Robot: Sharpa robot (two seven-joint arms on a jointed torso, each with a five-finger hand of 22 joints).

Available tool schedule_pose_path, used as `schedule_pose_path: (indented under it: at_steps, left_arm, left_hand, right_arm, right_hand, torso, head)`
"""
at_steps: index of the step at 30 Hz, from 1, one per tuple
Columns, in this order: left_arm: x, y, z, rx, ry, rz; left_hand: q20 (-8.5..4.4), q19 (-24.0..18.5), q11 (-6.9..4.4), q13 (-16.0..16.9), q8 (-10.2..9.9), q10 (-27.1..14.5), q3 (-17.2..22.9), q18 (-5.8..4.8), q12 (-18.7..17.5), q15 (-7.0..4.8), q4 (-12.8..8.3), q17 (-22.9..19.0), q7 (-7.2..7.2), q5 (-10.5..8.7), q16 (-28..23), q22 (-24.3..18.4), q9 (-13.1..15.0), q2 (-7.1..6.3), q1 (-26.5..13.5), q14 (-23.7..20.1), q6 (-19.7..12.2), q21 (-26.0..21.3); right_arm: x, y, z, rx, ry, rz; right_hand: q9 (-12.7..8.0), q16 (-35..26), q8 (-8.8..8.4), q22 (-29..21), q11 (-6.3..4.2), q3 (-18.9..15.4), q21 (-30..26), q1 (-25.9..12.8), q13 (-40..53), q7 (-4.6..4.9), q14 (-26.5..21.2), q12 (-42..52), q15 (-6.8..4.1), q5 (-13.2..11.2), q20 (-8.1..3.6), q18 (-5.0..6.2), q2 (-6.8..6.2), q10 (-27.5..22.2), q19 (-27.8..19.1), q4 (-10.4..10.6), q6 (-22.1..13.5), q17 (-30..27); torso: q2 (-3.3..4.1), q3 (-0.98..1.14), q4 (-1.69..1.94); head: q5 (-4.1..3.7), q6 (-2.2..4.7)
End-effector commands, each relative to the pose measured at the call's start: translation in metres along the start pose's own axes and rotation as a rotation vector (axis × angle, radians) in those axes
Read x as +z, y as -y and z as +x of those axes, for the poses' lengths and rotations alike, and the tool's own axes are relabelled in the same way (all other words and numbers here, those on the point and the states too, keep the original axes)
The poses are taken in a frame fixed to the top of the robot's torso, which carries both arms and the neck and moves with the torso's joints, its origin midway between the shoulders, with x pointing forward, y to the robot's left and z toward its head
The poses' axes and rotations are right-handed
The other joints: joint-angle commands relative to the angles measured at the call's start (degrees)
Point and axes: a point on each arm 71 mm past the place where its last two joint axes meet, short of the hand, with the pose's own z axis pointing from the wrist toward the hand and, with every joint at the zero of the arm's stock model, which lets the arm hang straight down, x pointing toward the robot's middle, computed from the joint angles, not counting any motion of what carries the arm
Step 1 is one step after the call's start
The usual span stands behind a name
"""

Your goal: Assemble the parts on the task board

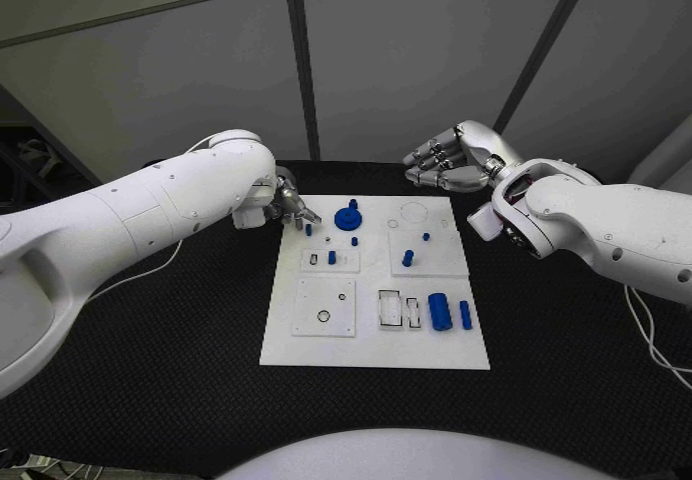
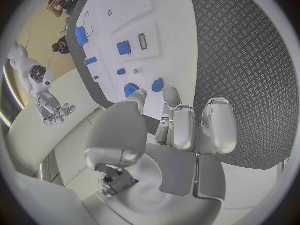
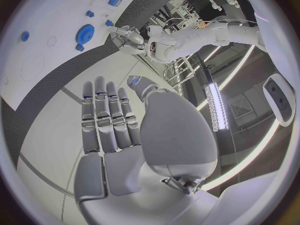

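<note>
The left robot hand (image 1: pixel 289 212) hovers low over the far left corner of the task board (image 1: pixel 281 345), its fingertips pointing down at a small blue peg (image 1: pixel 307 228) that stands just below and beside them. In the left wrist view two small blue pieces sit right at the fingertips (image 2: pixel 139 94), but whether a finger is pinching or merely touching one cannot be told. The placement suggests a fine pick or press at that corner.

Just beyond the left robot hand, toward the board's middle, stands the blue gear (image 1: pixel 348 216) on its post. Further off lie a small peg in a slotted plate (image 1: pixel 332 257), two pegs on the right-hand plate (image 1: pixel 408 257), and a blue cylinder (image 1: pixel 438 312) with a smaller blue block (image 1: pixel 464 311) next to it at the board's near right, well apart from both hands.

The right robot hand (image 1: pixel 450 158) is raised off the desk (image 1: pixel 173 350) beyond the board's far right corner, released, with nothing in it; in the right wrist view its fingers (image 3: pixel 106 117) lie straight and side by side. It seems parked out of the way so the left one can work unhindered.
</note>
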Motion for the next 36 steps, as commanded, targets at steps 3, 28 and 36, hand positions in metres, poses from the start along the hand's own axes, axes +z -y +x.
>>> schedule_pose_path:
  at_steps: [3, 28, 36]
  left_arm:
    - [0.0000, -0.0002, 0.0003, 0.014, -0.006, -0.003]
    - [-0.0006, 0.0032, 0.0028, -0.027, -0.006, 0.022]
    - [-0.0008, 0.0032, 0.0031, -0.028, -0.009, 0.023]
  left_hand:
    - [-0.20, 0.42, -0.09, 0.13, -0.29, 0.39, -0.47, 0.58, 0.36, 0.00, -0.05, 4.98, 0.00, 0.27, 0.27, 0.20, -0.17, 0.18, 0.68, 3.11, 0.65, 0.33]
    - [-0.53, 0.59, -0.59, -0.43, -0.24, 0.70, 0.13, 0.49, 0.39, -0.36, -1.90, 5.02, -0.54, 0.45, 0.31, 0.82, -1.20, 3.62, 6.95, 3.16, 2.17, 0.65]
    - [-0.54, 0.64, -0.60, -0.40, -0.17, 0.74, 0.06, 0.46, 0.42, -0.37, -1.92, 5.02, -0.55, 0.41, 0.32, 0.94, -1.19, 3.61, 7.02, 3.16, 2.27, 0.77]
  right_arm:
    - [0.0005, -0.0016, -0.0001, -0.002, -0.005, -0.008]
    - [0.0018, -0.0012, 0.0007, -0.002, -0.008, -0.005]
    - [0.0021, -0.0010, 0.0007, -0.002, -0.008, -0.004]
  right_hand:
    - [0.02, -0.13, -0.14, -0.09, -0.14, -0.12, -0.16, -0.33, -0.04, -0.22, -0.30, -0.25, 0.13, 0.30, 0.32, 0.18, 0.37, -0.25, 0.12, -0.13, -0.22, -0.05]
    - [0.03, -0.10, -0.11, -0.13, -0.16, -0.07, -0.22, -0.28, -0.03, -0.24, -0.26, -0.23, 0.11, 0.30, 0.32, 0.20, 0.45, -0.23, 0.18, -0.16, -0.19, -0.07]
    - [0.03, -0.10, -0.11, -0.13, -0.16, -0.07, -0.22, -0.28, -0.03, -0.24, -0.26, -0.23, 0.11, 0.30, 0.32, 0.20, 0.45, -0.23, 0.18, -0.16, -0.19, -0.07]
  torso:
    - [-0.02, 0.02, 0.00]
    - [0.00, 0.03, 0.03]
    - [-0.02, 0.01, 0.03]
  head:
    - [0.02, -0.06]
    - [-0.01, -0.32]
    - [0.05, -0.38]
